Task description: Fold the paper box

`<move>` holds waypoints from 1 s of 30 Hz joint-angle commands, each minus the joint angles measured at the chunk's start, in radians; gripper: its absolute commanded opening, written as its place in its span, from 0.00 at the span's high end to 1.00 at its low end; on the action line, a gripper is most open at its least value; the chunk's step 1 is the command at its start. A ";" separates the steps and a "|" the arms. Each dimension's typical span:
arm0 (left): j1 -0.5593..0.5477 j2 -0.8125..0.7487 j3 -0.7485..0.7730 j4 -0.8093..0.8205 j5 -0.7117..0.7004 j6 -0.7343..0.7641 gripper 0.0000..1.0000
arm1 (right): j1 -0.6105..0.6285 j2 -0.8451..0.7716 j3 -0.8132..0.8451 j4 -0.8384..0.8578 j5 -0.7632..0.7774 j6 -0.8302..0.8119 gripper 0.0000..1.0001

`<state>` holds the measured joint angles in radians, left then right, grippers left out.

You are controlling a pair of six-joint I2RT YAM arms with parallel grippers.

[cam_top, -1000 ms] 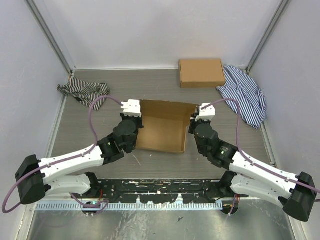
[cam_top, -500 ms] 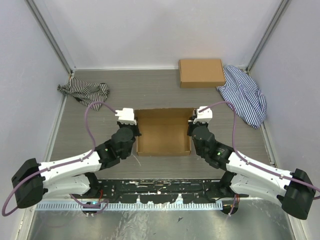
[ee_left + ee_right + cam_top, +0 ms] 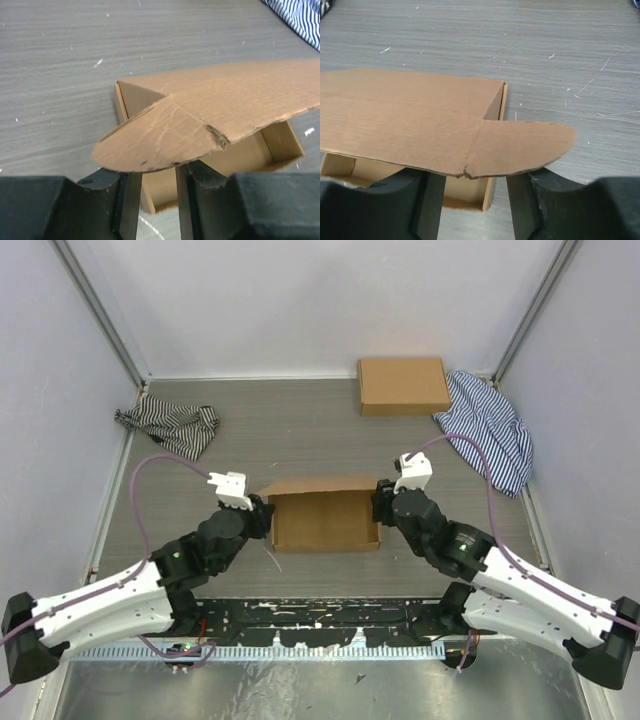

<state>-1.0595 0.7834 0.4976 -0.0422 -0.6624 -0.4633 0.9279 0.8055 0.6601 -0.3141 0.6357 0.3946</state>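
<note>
Grey wood-grain tabletop [image 3: 300, 430], flecked with small white scuffs, fills a booth of pale walls [image 3: 300, 300] with metal posts in the far corners. A perforated metal strip [image 3: 130, 650] runs along the near edge by the arm bases. At the far side lie a flat closed cardboard box [image 3: 404, 386] and, just beside it, a blue-striped cloth [image 3: 490, 430]. A darker striped cloth [image 3: 168, 426] sits bunched at far left.

The paper box [image 3: 322, 515] sits mid-table between the two arms, its lid panel tilted over the open tray. A rounded ear flap sticks out at each end.

The left gripper [image 3: 262, 515] is at the box's left end and the right gripper [image 3: 380, 502] at its right end. On both, the jaws stand parted with nothing pinched between them – each ear flap hangs just above the fingers.
</note>
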 commanded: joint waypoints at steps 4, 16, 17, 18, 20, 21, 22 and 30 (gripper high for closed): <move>-0.004 -0.226 0.108 -0.522 0.147 -0.176 0.60 | 0.005 -0.173 0.131 -0.426 -0.179 0.174 0.34; -0.004 -0.609 0.029 -0.570 0.133 -0.230 0.64 | 0.006 -0.468 0.141 -0.377 -0.203 0.210 0.36; -0.004 -0.599 0.035 -0.562 0.118 -0.222 0.63 | 0.006 -0.445 0.145 -0.375 -0.189 0.209 0.38; -0.004 -0.571 0.048 -0.548 0.112 -0.203 0.62 | 0.006 -0.411 0.148 -0.368 -0.184 0.206 0.41; -0.004 -0.466 0.084 -0.508 0.112 -0.169 0.60 | 0.006 -0.310 0.155 -0.346 -0.185 0.191 0.56; -0.004 -0.397 0.115 -0.495 0.116 -0.153 0.60 | 0.006 -0.223 0.164 -0.336 -0.177 0.189 0.69; -0.004 -0.309 0.157 -0.487 0.124 -0.136 0.59 | 0.006 -0.152 0.176 -0.330 -0.162 0.186 0.79; 0.011 0.304 0.434 -0.538 0.158 -0.077 0.65 | 0.003 0.311 0.286 -0.287 -0.138 0.194 0.99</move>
<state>-1.0580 0.9173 0.8677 -0.5732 -0.5316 -0.5819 0.9283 1.0161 0.8856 -0.6434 0.4709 0.5774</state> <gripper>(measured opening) 0.367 0.029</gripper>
